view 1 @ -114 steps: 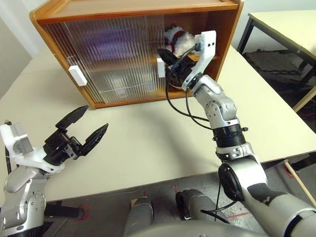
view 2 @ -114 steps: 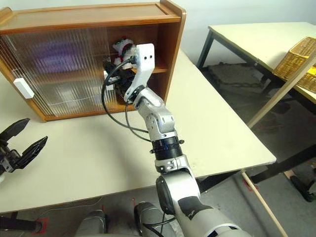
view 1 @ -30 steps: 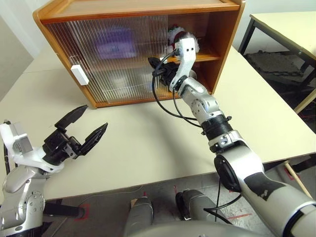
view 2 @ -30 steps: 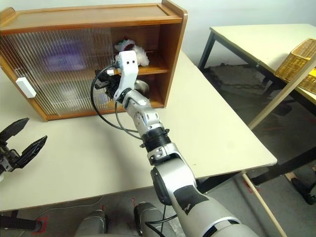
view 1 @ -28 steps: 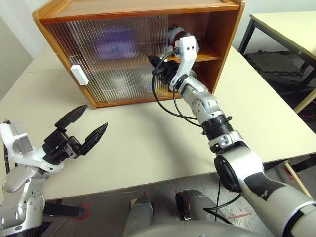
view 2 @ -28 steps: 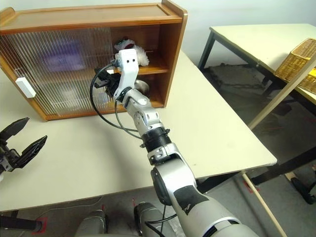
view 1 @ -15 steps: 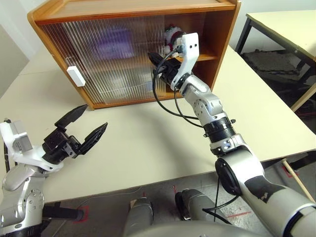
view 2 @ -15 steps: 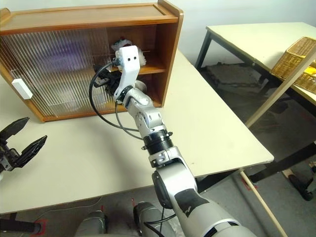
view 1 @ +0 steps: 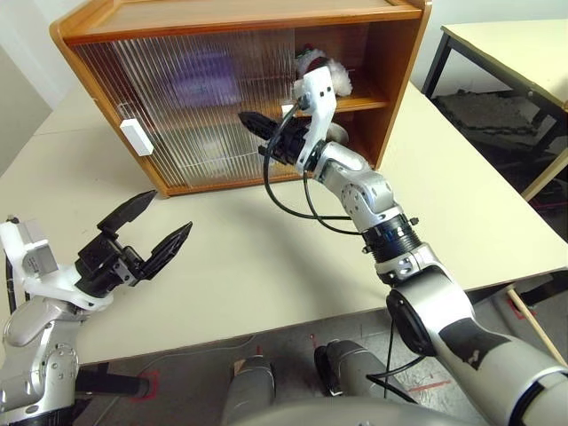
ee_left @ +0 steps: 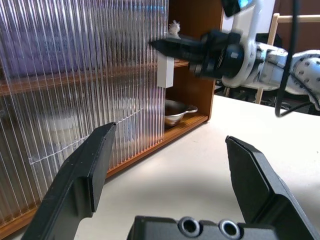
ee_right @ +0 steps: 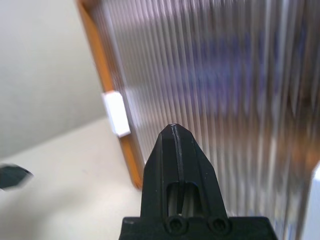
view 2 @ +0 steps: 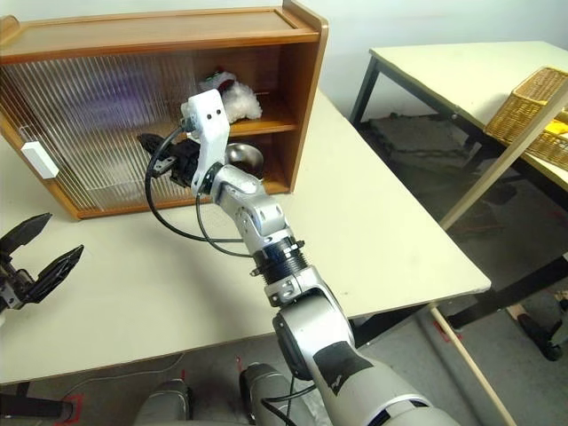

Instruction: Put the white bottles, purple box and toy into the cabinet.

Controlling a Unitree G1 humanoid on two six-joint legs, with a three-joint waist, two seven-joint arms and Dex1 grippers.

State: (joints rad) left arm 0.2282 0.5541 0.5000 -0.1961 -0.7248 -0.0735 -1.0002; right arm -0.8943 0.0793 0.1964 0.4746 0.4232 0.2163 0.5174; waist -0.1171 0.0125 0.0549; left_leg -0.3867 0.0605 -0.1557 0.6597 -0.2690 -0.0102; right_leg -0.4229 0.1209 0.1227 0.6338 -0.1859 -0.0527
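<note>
The cabinet (view 1: 240, 16) stands at the back of the table, with its ribbed doors (view 1: 177, 106) covering the left and middle. The toy (view 1: 327, 71) sits on the upper shelf in the open right end. A purple blur behind the doors is the purple box (view 1: 209, 71). The white bottles are hidden; pale blurs low behind the doors cannot be identified. My right gripper (view 1: 245, 118) is shut and empty, its tip close in front of the ribbed door. My left gripper (view 1: 169, 213) hangs open and empty over the near left of the table.
A shiny metal bowl (view 1: 342, 133) lies on the cabinet's lower level at the open right end. White block handles (view 1: 135, 136) stick out from the doors. A second table (view 1: 515, 44) with a wicker basket (view 2: 532, 106) stands to the right, and a wooden stick (view 2: 497, 169) leans there.
My right gripper has drawn back from the door's edge and swung left across the front of the ribbed door, still shut. The left gripper has stayed still.
</note>
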